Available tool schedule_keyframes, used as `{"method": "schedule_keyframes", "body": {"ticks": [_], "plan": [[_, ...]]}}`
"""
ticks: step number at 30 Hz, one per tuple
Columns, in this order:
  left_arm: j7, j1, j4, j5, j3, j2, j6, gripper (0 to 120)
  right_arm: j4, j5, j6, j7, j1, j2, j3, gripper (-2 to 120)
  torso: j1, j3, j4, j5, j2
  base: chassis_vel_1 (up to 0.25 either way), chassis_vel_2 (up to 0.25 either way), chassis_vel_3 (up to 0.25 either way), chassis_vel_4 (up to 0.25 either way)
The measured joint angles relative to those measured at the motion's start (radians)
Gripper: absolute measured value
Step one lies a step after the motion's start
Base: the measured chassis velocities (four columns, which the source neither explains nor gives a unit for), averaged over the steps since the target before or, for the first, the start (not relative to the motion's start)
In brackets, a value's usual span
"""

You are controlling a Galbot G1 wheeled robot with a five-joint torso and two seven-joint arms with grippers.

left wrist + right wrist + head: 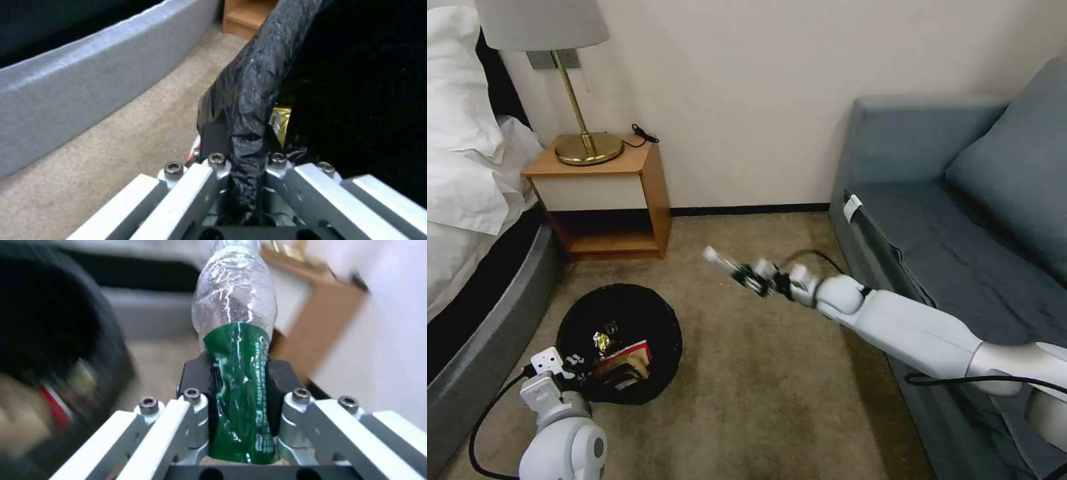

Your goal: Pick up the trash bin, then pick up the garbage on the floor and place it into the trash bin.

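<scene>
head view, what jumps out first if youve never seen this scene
The right gripper, out over the carpet between the nightstand and the sofa, is shut on a clear bottle with a green label. Lower left, the left gripper pinches the black-bagged rim of the trash bin, which already holds a red-and-white carton and other litter.

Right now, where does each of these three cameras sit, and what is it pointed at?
Head view: from the robot's head, down at the carpet, trash bin, nightstand and sofa; both arms show.
Left wrist view: along the left gripper, clamped on the bin's bagged rim.
Right wrist view: along the right gripper, squeezing the bottle.
Shared: all three show the bin.
</scene>
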Motion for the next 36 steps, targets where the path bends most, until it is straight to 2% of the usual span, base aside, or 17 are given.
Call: {"method": "schedule_keyframes", "body": {"ticks": [1, 4, 5, 7, 11, 17, 22, 26, 27, 31, 32, 36], "plan": [[0.000, 0.000, 0.000, 0.000, 0.000, 0.000, 0.000, 2, 0.000, 0.000, 0.000, 0.000, 0.000, 0.000, 0.000, 18, 0.000, 0.000, 0.0000, 0.0000, 0.000, 0.000, 0.000, 0.000, 0.000], [0.000, -0.004, 0.005, 0.000, 0.008, -0.005, 0.001, 2, 0.117, 0.063, -0.024, 0.105, -0.002, 0.059, -0.081, 18, 0.000, 0.000, -0.0001, -0.0001, 0.000, 0.000, 0.000, 0.000, 0.000], [0.000, -0.004, 0.005, 0.000, 0.008, -0.005, 0.001, 2, 0.117, 0.063, -0.024, 0.105, -0.002, 0.059, -0.081, 18, 0.000, 0.000, -0.0001, -0.0001, 0.000, 0.000, 0.000, 0.000, 0.000], [0.000, -0.004, 0.005, 0.000, 0.008, -0.007, 0.001, 2, 0.150, 0.100, -0.035, 0.154, -0.004, 0.110, -0.150, 18, 0.000, 0.000, 0.0001, 0.0000, 0.000, 0.000, 0.000, 0.000, 0.000], [0.000, -0.003, -0.001, 0.000, 0.010, -0.012, 0.001, 2, 0.131, 0.101, -0.037, 0.197, -0.004, 0.183, -0.243, 18, 0.000, 0.000, 0.0003, 0.0000, 0.000, 0.000, 0.000, 0.000, 0.000], [0.000, -0.003, -0.009, 0.001, 0.012, -0.019, 0.003, 2, 0.102, 0.076, -0.037, 0.231, -0.011, 0.214, -0.291, 19, 0.000, 0.000, -0.0002, 0.0000, 0.000, 0.000, 0.000, 0.000, 0.000], [0.000, -0.003, -0.017, 0.003, 0.017, -0.020, 0.005, 2, 0.085, 0.043, -0.034, 0.279, -0.021, 0.220, -0.300, 36, 0.000, 0.000, -0.0001, 0.0001, 0.000, 0.000, 0.000, 0.000, 0.000], [0.000, -0.002, -0.021, 0.005, 0.021, -0.020, 0.006, 2, 0.083, 0.028, -0.034, 0.280, -0.023, 0.204, -0.286, 55, 0.000, 0.000, -0.0002, 0.0001, 0.000, 0.000, 0.000, 0.000, 0.000], [0.000, -0.002, -0.021, 0.005, 0.021, -0.020, 0.006, 2, 0.083, 0.028, -0.034, 0.280, -0.023, 0.204, -0.286, 55, 0.000, 0.000, -0.0002, 0.0001, 0.000, 0.000, 0.000, 0.000, 0.000], [0.000, -0.001, -0.026, 0.005, 0.022, -0.020, 0.008, 2, 0.085, 0.020, -0.036, 0.280, -0.022, 0.187, -0.272, 72, 0.000, 0.000, -0.0002, 0.0002, 0.000, 0.000, 0.000, 0.000, 0.000], [0.000, -0.001, -0.026, 0.005, 0.022, -0.020, 0.008, 2, 0.085, 0.020, -0.036, 0.280, -0.022, 0.187, -0.272, 72, 0.000, 0.000, -0.0002, 0.0002, 0.000, 0.000, 0.000, 0.000, 0.000], [0.000, -0.003, -0.029, -0.005, 0.021, -0.020, 0.010, 2, 0.098, 0.013, -0.037, 0.285, -0.023, 0.177, -0.257, 90, 0.000, 0.000, -0.0002, 0.0002, 0.000, 0.000, 0.000, 0.000, 0.000]]}}
